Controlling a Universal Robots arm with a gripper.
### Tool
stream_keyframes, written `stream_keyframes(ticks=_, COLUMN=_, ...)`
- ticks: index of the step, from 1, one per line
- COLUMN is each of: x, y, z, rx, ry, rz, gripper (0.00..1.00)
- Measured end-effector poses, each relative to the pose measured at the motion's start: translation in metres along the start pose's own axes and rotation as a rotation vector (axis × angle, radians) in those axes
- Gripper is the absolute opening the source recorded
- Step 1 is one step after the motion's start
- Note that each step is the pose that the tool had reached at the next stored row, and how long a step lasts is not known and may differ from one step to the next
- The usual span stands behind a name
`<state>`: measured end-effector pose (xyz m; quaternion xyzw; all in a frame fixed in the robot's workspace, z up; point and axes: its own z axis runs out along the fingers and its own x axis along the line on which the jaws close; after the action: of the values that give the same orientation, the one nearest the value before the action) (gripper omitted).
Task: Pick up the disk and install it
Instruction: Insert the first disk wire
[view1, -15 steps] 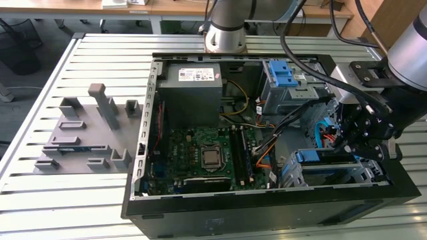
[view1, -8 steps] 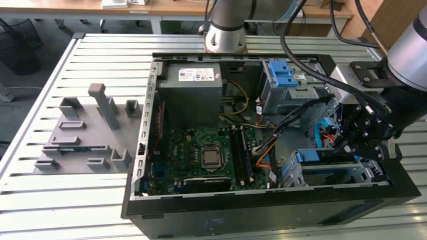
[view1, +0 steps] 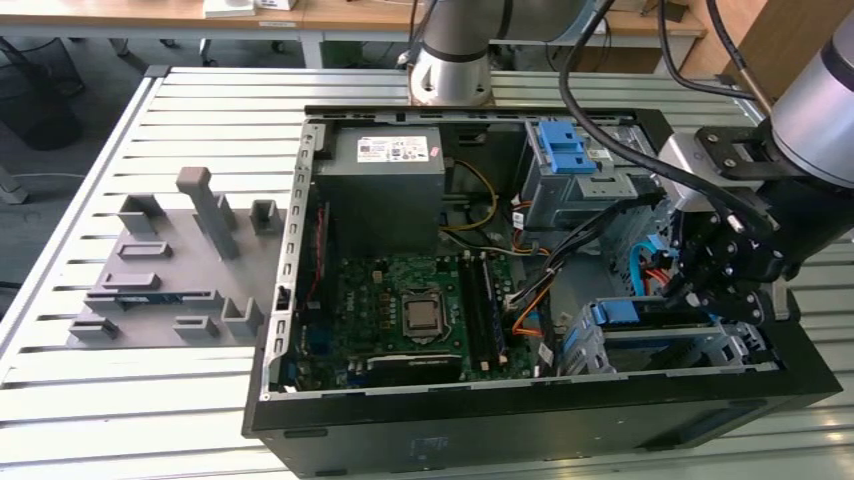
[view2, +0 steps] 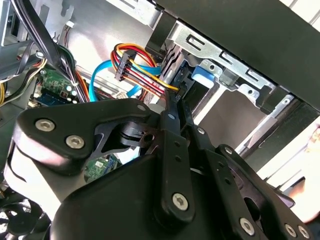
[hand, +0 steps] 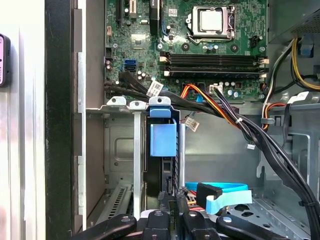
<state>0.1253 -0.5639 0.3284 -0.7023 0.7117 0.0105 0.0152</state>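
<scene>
Blue-railed disk seated in cage, first wrist view; hand beside it, grip unclear.

The exterior view looks down from high up on the open black metal computer case — both wrist views sit close inside it.

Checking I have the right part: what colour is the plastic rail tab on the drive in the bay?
Light blue plastic rail tab, clearest in the first wrist view.
</scene>
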Motion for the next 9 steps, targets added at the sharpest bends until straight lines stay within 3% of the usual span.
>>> stream_keyframes(ticks=9, x=0.0, y=-0.0001, z=0.0005, rx=-0.0001, ry=0.0001, rz=0.0, gripper=0.17)
